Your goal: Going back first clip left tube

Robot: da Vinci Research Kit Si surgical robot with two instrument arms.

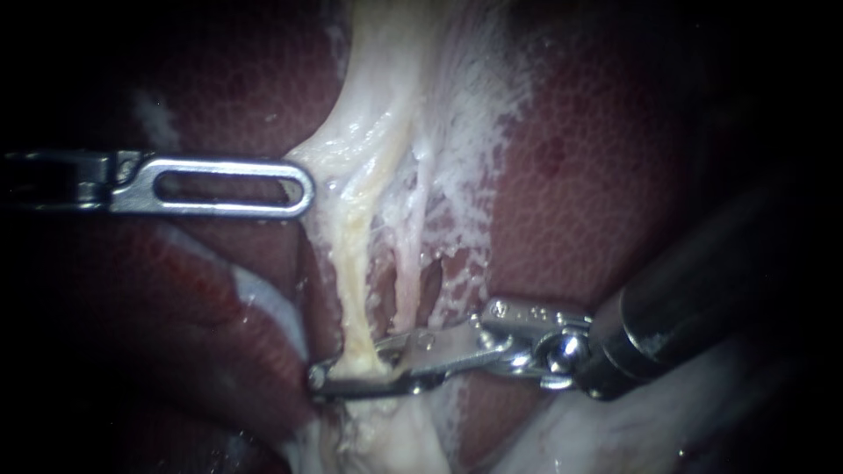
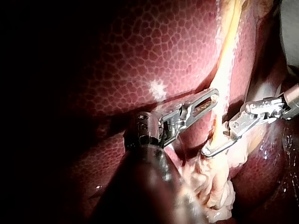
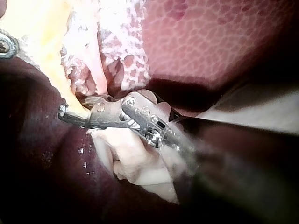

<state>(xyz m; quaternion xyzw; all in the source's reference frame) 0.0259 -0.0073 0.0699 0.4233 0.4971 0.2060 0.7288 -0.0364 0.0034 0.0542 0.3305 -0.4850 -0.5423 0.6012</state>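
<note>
Low on left tube [image 1: 351, 263], right instrument [image 1: 323, 376] jaws clamped; left instrument [image 1: 306, 189] jaws together (plain in left wrist view).

Pale yellow left tube [image 1: 356, 263], taut, upright

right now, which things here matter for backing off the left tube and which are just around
In the job:
right instrument, set across the left tube
left tube

Just around:
left instrument, off to the side at the edge of the pale tissue
right tube
liver
white webby tissue
</note>
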